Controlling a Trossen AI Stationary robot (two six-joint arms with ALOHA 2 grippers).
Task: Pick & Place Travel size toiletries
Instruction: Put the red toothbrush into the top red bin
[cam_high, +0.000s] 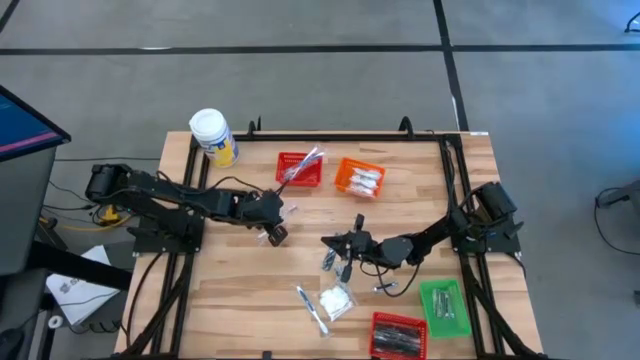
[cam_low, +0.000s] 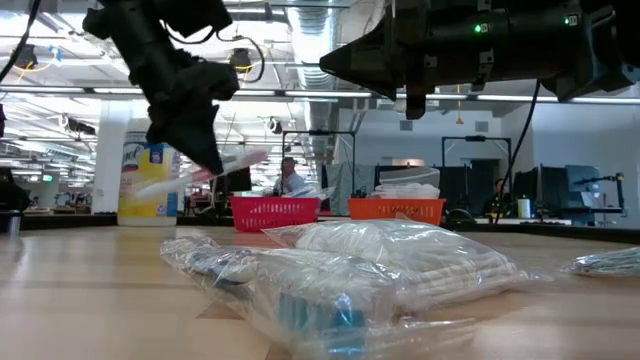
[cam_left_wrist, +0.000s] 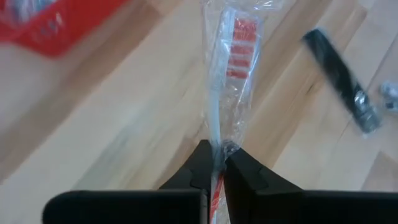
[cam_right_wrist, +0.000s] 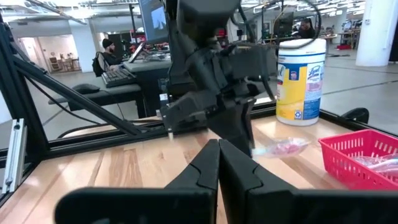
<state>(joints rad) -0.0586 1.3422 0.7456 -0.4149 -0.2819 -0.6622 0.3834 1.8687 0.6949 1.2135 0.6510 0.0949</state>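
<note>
A clear-wrapped red-and-white toothbrush (cam_left_wrist: 231, 68) hangs above the bare wooden table (cam_high: 230, 290), pinched near its middle by the left gripper (cam_left_wrist: 213, 167), whose fingers are clamped on the wrapper so it can be carried, probably to the red plastic basket (cam_high: 296, 166) just beside it. More clear-wrapped packets (cam_high: 336, 300) lie mid-table. The right gripper (cam_right_wrist: 217, 163), fingers pressed together and holding nothing, waits near them.
</note>
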